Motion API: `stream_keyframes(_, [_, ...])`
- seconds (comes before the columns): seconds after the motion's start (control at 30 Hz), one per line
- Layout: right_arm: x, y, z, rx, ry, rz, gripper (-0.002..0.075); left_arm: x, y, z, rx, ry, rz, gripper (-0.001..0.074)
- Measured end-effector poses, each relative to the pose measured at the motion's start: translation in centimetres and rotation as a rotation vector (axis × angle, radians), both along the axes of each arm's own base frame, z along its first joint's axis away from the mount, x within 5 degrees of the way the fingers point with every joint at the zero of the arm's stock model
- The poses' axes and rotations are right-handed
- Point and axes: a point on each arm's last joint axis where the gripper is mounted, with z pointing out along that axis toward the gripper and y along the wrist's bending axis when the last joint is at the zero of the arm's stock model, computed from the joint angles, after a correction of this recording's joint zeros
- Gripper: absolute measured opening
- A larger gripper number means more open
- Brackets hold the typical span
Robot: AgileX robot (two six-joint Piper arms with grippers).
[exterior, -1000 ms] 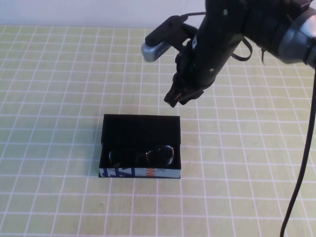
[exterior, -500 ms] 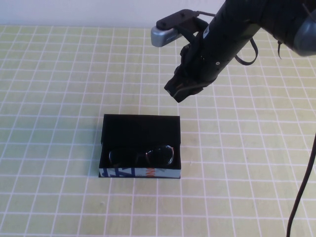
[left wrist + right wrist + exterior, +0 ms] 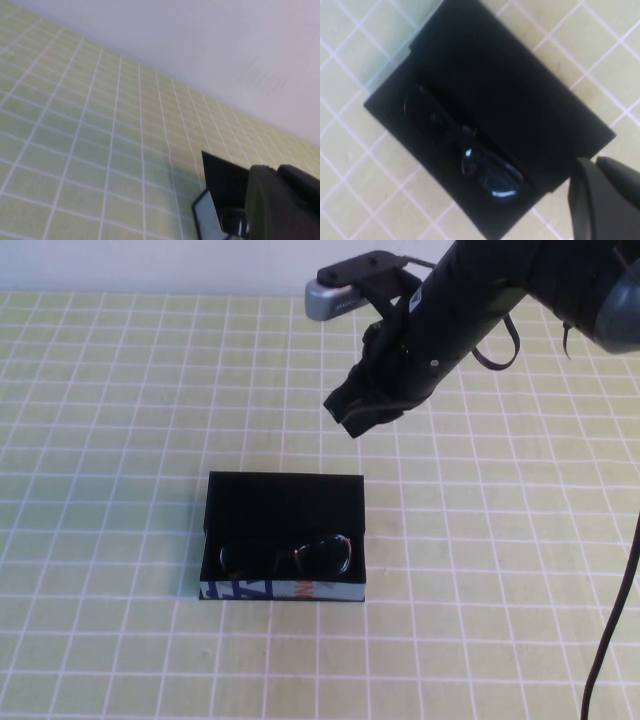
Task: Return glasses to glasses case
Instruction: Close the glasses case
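Glasses (image 3: 287, 556) lie inside open glasses case (image 3: 285, 502), right gripper (image 3: 362, 412) empty, fingers together, hovering at case's 1 o'clock; left gripper (image 3: 280, 200) rising, shut on nothing; next prob. shut lid.

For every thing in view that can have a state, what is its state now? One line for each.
Black thick-framed plastic glasses: lying inside the case, near its printed front edge.
Black rectangular glasses case: open, lid not shut.
Right gripper: in the air beyond the case, holding nothing.
Left gripper: partly seen in the left wrist view, beside the case.
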Motion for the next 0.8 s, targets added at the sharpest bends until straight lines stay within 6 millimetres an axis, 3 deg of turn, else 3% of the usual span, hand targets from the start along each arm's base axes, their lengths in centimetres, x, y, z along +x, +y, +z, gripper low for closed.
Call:
stream_keyframes(0.17, [0.3, 0.2, 0.2, 0.032, -0.014, -0.039, -0.0011, 1.3, -1.0, 1.7, 0.023, 0.259, -0.085, -0.0004])
stream_keyframes(0.37, [0.7, 0.4, -0.8, 0.032, 0.015, -0.043, -0.0011, 4.7, -2.6, 3.7, 0.172, 0.55, -0.275, -0.0004])
stream_keyframes(0.57, [1.7, -0.2, -1.8, 0.039, 0.037, -0.072, -0.0011, 8.5, -5.4, 5.1, 0.198, 0.6, -0.598, -0.0004])
stream_keyframes(0.8, [3.3, -1.3, -2.3, 0.112, 0.032, -0.141, -0.0011, 12.4, -7.3, 1.6, 0.183, 0.645, -0.771, -0.0004])
